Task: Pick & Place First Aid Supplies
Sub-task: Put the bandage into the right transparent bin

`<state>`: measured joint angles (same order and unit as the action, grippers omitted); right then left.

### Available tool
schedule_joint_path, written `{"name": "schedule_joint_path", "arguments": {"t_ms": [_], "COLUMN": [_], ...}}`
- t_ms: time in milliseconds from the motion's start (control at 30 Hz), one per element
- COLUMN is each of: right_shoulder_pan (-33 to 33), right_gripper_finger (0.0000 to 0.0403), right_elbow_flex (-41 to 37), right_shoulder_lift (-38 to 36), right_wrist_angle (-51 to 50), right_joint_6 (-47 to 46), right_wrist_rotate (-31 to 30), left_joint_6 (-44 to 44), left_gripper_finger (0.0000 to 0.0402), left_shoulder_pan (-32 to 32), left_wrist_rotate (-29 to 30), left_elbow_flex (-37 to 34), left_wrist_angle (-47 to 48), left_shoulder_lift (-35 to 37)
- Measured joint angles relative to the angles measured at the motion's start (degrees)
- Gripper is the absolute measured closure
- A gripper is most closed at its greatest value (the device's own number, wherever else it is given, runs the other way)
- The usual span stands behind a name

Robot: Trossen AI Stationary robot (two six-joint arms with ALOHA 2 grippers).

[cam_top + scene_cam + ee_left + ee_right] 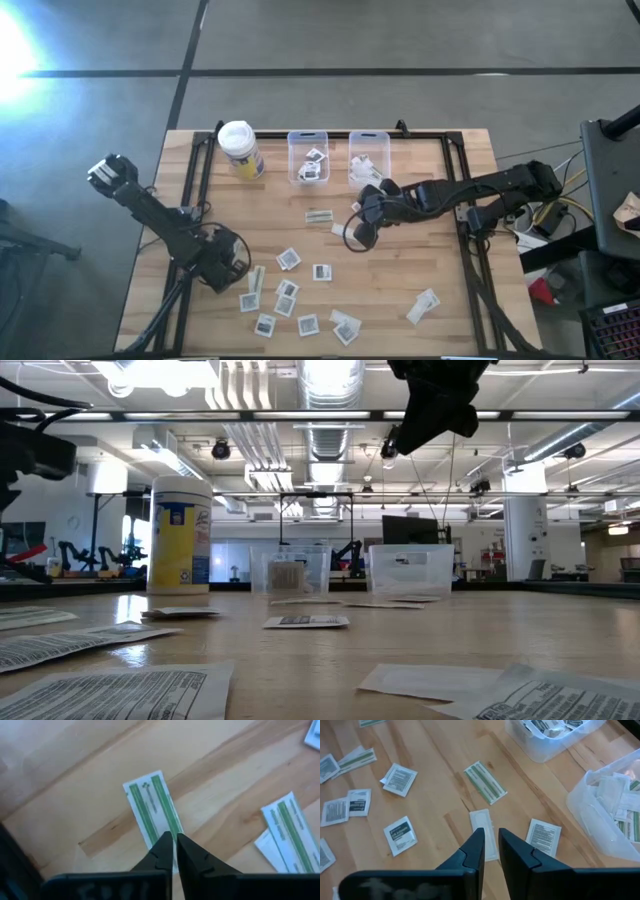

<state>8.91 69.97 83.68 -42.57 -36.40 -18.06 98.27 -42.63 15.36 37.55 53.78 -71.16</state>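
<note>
**A:** Look at your two clear bins at the far edge of the table (440, 290). The left bin (306, 141) holds a small heap of square packets with dark print, and the right bin (369, 141) holds paler, mostly white packets — from the right wrist view some in there show green stripes. The yellow container (241, 152) with its white lid stands upright just beside the left bin.

**B:** And the rest of the supplies?

**A:** Spread flat on the wood. A cluster of square packets (288, 259) lies toward the near side, a green-striped strip (319, 215) lies alone in front of the left bin, and two overlapping white packets sit well apart on the right.

**B:** Where are your grippers?

**A:** Your left gripper (174, 840) is down at the near left, fingers pressed together with the tips above the end of a green-striped packet (152, 806), not touching it. Your right gripper (491, 837) hangs above the table in front of the right bin, over a narrow white strip (485, 827), its fingers a little apart and holding nothing
</note>
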Motion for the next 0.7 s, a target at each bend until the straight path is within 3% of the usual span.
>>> {"name": "schedule_joint_path", "arguments": {"t_ms": [267,433,700], "right_shoulder_pan": [0.33,0.33,0.33], "right_gripper_finger": [0.0348,0.0350,0.0350], "right_elbow_flex": [0.00,0.00,0.00], "right_shoulder_lift": [0.00,0.00,0.00], "right_wrist_angle": [0.00,0.00,0.02], "right_joint_6": [0.00,0.00,0.00], "right_wrist_rotate": [-0.02,-0.01,-0.02], "left_joint_6": [2.47,5.09,9.31], "left_gripper_finger": [0.0293,0.0237,0.0221], "left_shoulder_pan": [0.00,0.01,0.04], "left_wrist_rotate": [-7.96,-8.89,-6.30], "left_elbow_flex": [-0.34,-0.34,-0.69], "left_wrist_angle": [-0.35,-2.16,-3.90], "left_shoulder_lift": [0.00,0.00,0.00]}}
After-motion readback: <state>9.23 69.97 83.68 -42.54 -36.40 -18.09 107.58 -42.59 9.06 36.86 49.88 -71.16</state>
